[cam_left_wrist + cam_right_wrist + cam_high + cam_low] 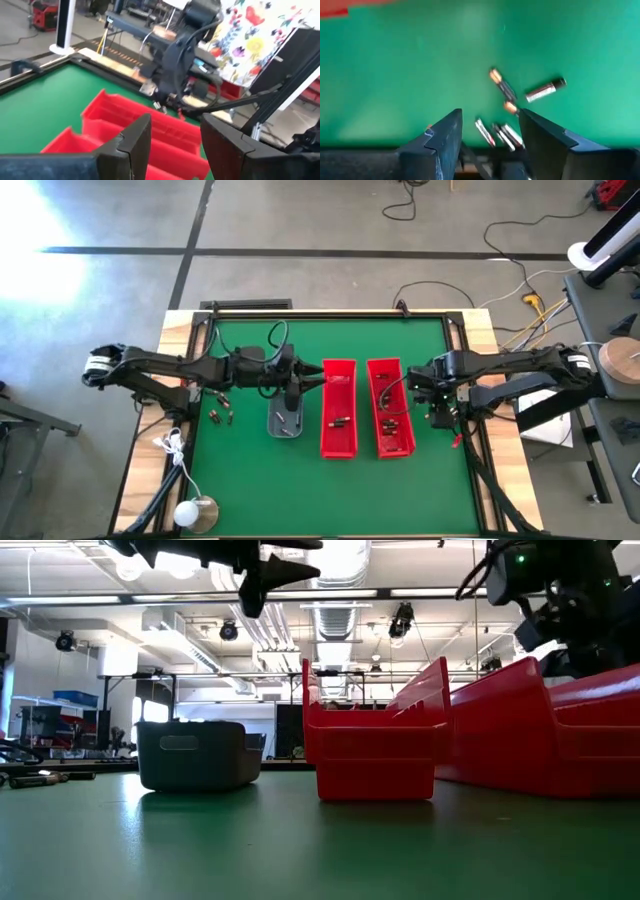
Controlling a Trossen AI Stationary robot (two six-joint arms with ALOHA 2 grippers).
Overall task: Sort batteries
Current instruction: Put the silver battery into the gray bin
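Silvery and orange-tipped batteries [506,107] lie loose on the green table [260,480], in a small cluster just right of the right-hand red bin [390,420], directly under the right gripper [490,131]. Its two dark fingers stand apart with nothing between them, hanging over the cluster; one battery [545,90] lies a little off from the rest. More batteries show as dark specks inside both red bins, and another small group [221,416] lies on the cloth at the left, near the left arm's side. The left-hand red bin [339,408] stands beside its twin at the table's middle. Left of it sits the small grey tray [286,422]. The left gripper [175,135] hangs above that tray, fingers partly open and empty. A white cable with a round puck [197,513] lies at the near left corner.
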